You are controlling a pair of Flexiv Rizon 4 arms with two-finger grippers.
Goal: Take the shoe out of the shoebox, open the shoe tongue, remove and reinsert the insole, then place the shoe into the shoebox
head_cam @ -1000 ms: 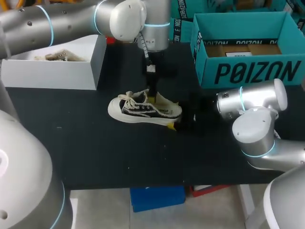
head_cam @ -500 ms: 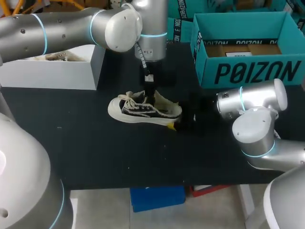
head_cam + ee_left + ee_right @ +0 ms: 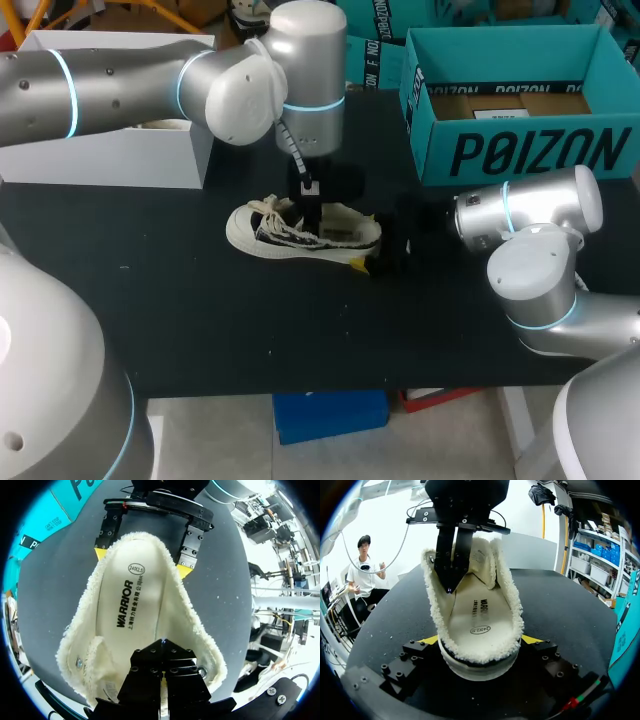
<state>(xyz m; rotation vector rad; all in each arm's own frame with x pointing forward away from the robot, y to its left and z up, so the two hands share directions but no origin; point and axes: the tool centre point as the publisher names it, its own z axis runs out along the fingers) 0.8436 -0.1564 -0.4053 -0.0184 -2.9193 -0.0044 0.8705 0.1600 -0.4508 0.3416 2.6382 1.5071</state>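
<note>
Shoe (image 3: pixel 305 230) stands on its sole in the middle of the frame on the black table (image 3: pixel 200 330). It is outside both the teal box (image 3: pixel 520 155) at upper right and the white box (image 3: pixel 110 155) at upper left. The right gripper (image 3: pixel 480 640) clamps the heel, one yellow tip on each side. The left gripper (image 3: pixel 162 642) points down into the shoe's mouth, fingers pressed together with nothing between them. Its tips are close over the insole (image 3: pixel 132 592), which lies flat inside; I cannot tell whether they touch it. I judge that the insole is already back in and pressing it into place is in hand. Next, the left fingers probably need to stay shut, press the insole toward the toe and then withdraw while the heel grip keeps the shoe down.
</note>
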